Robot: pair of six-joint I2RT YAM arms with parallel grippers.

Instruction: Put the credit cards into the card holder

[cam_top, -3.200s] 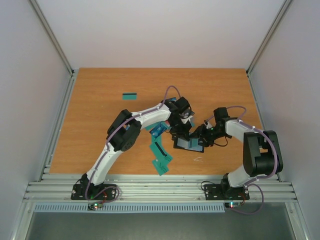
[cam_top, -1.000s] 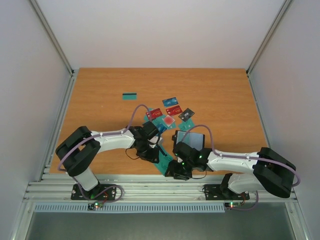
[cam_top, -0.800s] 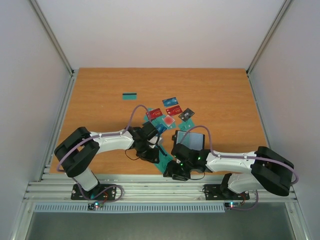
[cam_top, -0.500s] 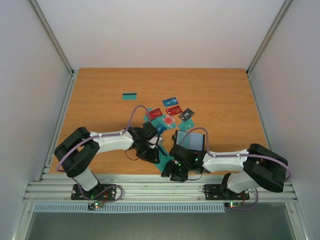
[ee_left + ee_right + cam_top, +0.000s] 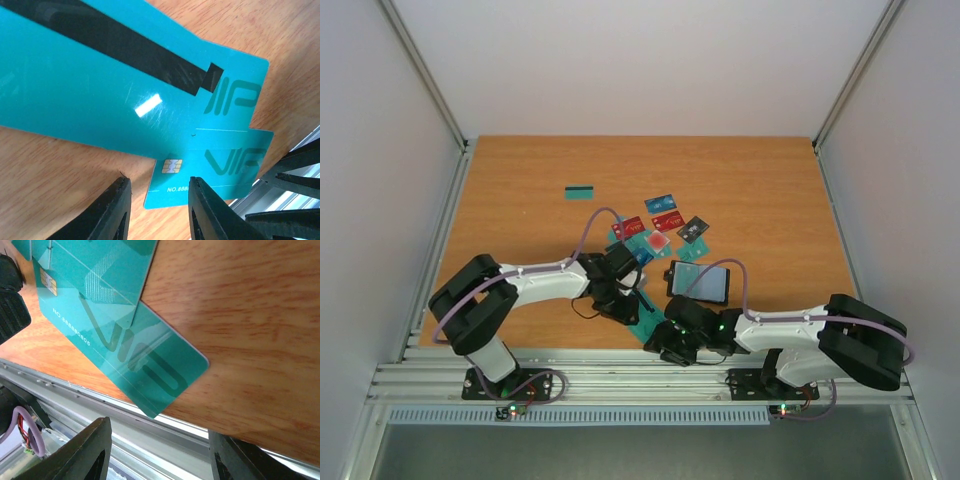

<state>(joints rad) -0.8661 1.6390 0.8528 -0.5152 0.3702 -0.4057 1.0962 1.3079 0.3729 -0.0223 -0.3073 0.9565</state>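
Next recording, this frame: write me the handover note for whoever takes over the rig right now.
Left tool: open, empty, low over overlapping teal plastic cards near the wooden table's front edge.
Right tool: open, empty, at the same pile's near corner.
Black folding card holder: lying unheld, beyond that pile to its right.
Farther back, loose: red cards, blue card, dark grey card; a striped teal card far left.
Done: one teal card visibly loaded. Left: pick up and insert every other card.
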